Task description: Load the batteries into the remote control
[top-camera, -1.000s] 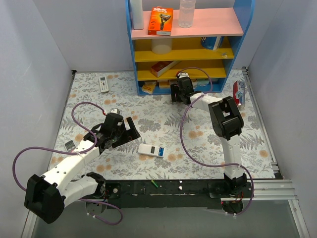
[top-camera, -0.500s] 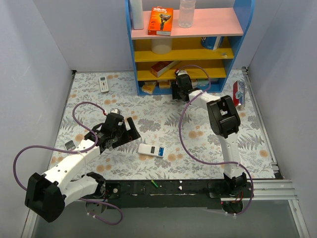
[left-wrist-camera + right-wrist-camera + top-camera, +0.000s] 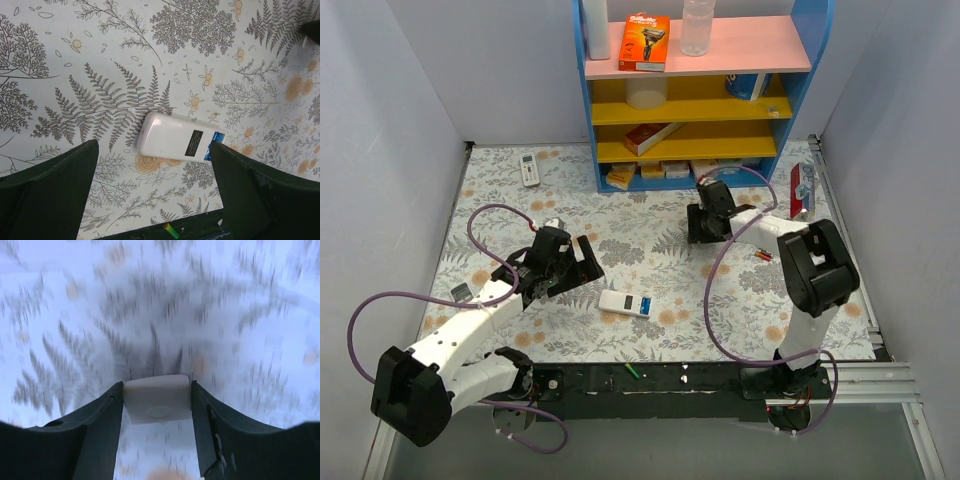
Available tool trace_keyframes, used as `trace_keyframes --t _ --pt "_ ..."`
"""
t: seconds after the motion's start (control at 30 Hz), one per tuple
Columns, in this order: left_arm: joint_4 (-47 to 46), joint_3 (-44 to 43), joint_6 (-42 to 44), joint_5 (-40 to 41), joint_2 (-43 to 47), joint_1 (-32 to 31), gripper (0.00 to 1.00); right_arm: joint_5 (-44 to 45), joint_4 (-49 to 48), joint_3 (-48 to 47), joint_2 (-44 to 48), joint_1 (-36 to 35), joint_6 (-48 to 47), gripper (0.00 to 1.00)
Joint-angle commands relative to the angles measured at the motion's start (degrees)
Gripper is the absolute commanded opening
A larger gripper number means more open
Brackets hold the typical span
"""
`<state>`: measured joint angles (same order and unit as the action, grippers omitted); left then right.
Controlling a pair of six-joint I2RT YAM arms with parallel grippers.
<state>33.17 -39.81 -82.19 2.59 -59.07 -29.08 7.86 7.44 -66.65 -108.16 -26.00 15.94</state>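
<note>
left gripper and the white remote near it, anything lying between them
Nothing: only bare floral mat separates the left gripper from the white remote, clearest in the left wrist view.

Left arm stretched forward, left claw (image 3: 588,258) wide open, facing down. Right arm bent, right claw (image 3: 156,390) clamped on white block (image 3: 157,401).

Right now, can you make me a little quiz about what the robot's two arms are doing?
1. True or false: the left fingers are open and not touching the white remote.
2. What do the right fingers squeeze? A) a spoon B) a white block C) a red cup
3. What colour is the battery on the black strip by the arm bases?
Key: 1 true. 2 B. 3 green.
</note>
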Motion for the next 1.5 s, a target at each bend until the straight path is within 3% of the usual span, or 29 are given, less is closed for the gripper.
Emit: trace_keyframes --t 0.0,0.27,0.43,0.6,0.87,1.2,1.33,1.43,1.47 --pt "-2.58 -0.97 1.51 1.02 -0.52 -0.19 0.95 -4.87 11.97 12.56 9.44 -1.24 7.25 0.48" --pt "-5.31 -0.71 1.86 -0.83 -2.19 -0.19 0.95 -7.15 16.81 25.07 22.63 -5.29 12.97 0.59" --pt "-5.57 -0.44 1.95 -1.27 -1.84 -0.19 0.95 -9.53 17.34 27.45 24.84 -6.69 14.38 0.69" --pt "-5.22 0.00 1.86 -1.45 -0.96 -0.10 0.95 -11.46 18.13 28.42 25.72 -7.40 14.38 0.71" --pt "-4.52 0.52 1.77 -1.01 0.27 -0.10 0.95 -15.41 20.51 27.10 26.77 -10.21 13.50 0.71" --pt "-3.81 0.35 1.60 -0.57 0.80 -0.19 0.95 -19.10 12.07 21.05 19.31 -16.00 11.74 0.70" --pt "-3.29 0.35 1.60 -0.04 1.32 -0.19 0.95 -21.65 12.51 16.74 16.76 -18.30 8.24 0.71" --pt "-2.93 0.35 1.51 0.22 1.67 -0.10 0.95 -23.77 16.36 14.19 17.28 -18.47 1.48 0.70" --pt "-2.67 0.35 1.51 0.57 1.76 -0.19 0.95 -23.33 17.86 13.22 18.41 -18.47 -4.55 0.70"
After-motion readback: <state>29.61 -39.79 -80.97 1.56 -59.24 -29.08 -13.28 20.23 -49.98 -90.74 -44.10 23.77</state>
